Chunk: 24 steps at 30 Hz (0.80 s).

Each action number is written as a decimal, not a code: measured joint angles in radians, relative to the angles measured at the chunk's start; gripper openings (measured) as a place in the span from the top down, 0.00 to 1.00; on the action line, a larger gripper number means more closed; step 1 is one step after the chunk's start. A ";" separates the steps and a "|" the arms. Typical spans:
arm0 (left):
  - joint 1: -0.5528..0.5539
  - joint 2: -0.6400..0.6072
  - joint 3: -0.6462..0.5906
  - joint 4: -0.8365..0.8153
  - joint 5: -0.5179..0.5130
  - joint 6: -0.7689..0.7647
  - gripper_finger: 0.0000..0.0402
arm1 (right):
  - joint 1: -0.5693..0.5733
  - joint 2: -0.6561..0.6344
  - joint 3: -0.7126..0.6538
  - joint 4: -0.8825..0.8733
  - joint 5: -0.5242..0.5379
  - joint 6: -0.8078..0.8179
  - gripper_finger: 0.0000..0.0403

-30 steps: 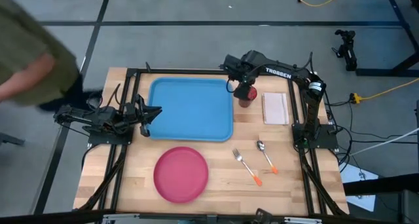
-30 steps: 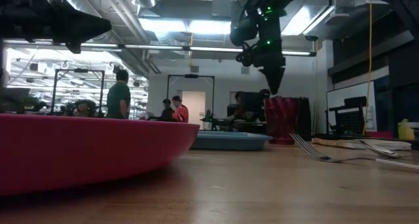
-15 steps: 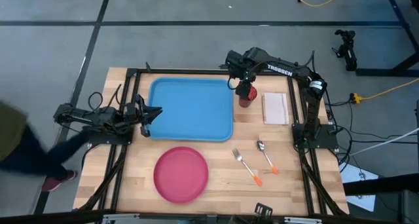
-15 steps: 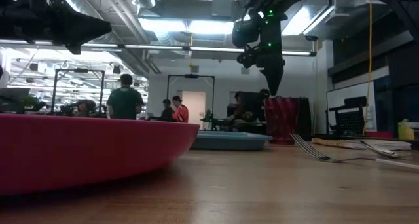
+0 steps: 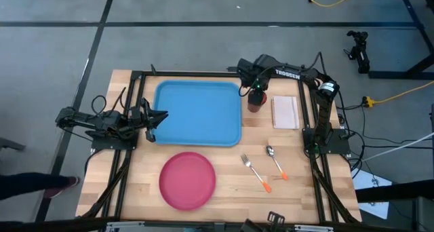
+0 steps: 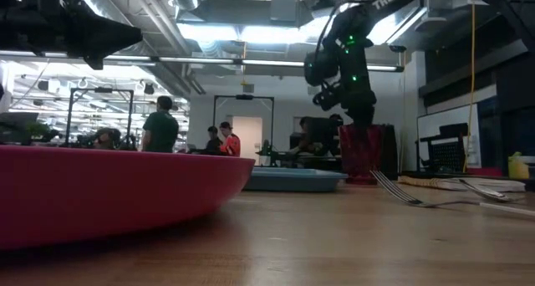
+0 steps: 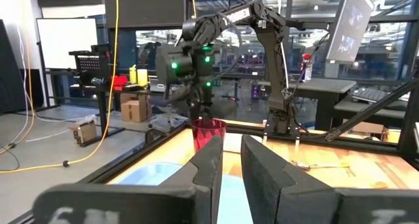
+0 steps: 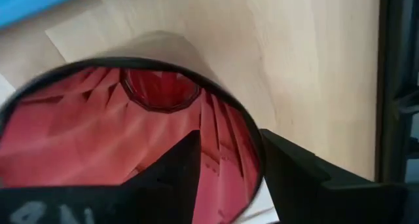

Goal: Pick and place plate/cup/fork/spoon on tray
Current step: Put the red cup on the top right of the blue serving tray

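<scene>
The dark red cup [image 5: 255, 103] stands upright on the wood, between the light-blue tray [image 5: 163, 89] and a white pad. My right gripper [image 8: 229, 145] is open and points down over the cup's rim [image 8: 256, 160]. One finger is over the cup's inside and the other is outside the wall; I see no touch. The pink-red plate [image 5: 188, 180] lies near the front edge. The fork [image 5: 253, 171] and spoon [image 5: 274, 160] lie to its right. My left gripper [image 5: 161, 116] waits at the tray's left edge with a narrow gap between its fingers.
The white pad [image 5: 285, 112] lies just right of the cup. Black frame rails [image 5: 308, 117] run along the table's left, right and far sides. Bare wood shows between the tray and the plate. People stand in the room beyond the table.
My right gripper has come down onto the level of the cup's rim, shifting a little toward the table's near edge, and has rolled slightly; its fingers stay apart. A person at the table's left side has walked away.
</scene>
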 joint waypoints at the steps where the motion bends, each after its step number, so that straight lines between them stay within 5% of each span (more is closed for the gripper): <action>1: 0.000 0.000 0.000 0.000 0.000 0.000 0.88 | 0.000 0.000 -0.010 0.015 0.000 0.000 0.61; 7: 0.000 0.000 0.000 0.000 0.000 0.000 0.88 | 0.000 0.000 -0.042 0.061 0.003 0.032 0.67; 13: 0.000 0.000 0.000 0.000 0.000 0.000 0.88 | 0.000 -0.008 -0.037 0.056 -0.018 0.052 0.96; 24: 0.000 0.000 0.000 -0.006 -0.001 0.001 0.88 | 0.037 0.001 0.269 -0.107 0.009 0.056 0.98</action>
